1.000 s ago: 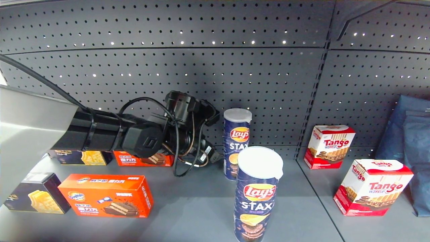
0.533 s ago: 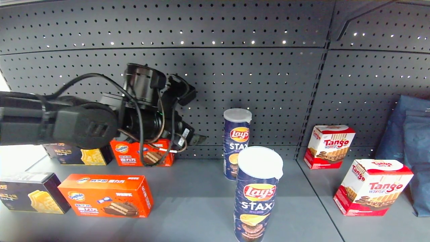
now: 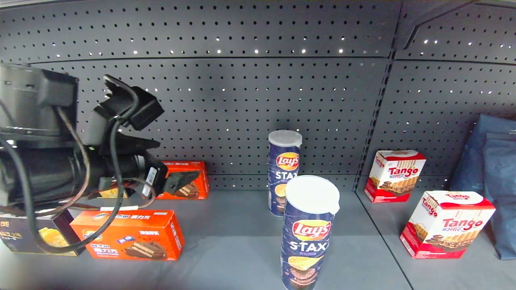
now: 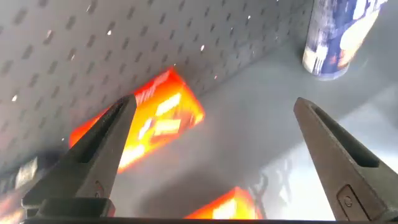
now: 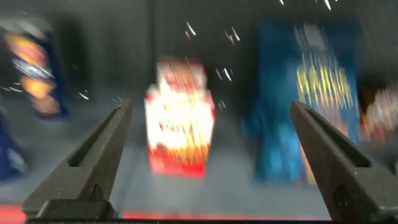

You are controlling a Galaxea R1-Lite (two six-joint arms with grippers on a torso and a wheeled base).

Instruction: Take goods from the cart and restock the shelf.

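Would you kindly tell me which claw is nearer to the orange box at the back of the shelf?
Left. The left claw hangs open just in front of that orange box; the right claw faces a red-and-white box and blue bag, farther along the shelf.

Backed by a dark grey pegboard panel (image 3: 258,92), punched all over with even rows of small holes. Pierced here and there by bright pinpoints of light (image 3: 217,50), thickest along 1 row near the top. Crossed by 2 horizontal seams, 1 high up and 1 low, just above the shelf (image 3: 238,237). Split into 2 bays by a slotted upright (image 3: 377,121), leaning slightly in the head view. Floored with flat, matt grey shelf decking, softly and evenly lit, with a thin joint (image 3: 383,237) running forward from the foot of the upright. Braced at the upper right by a dark angled bracket (image 3: 433,20).
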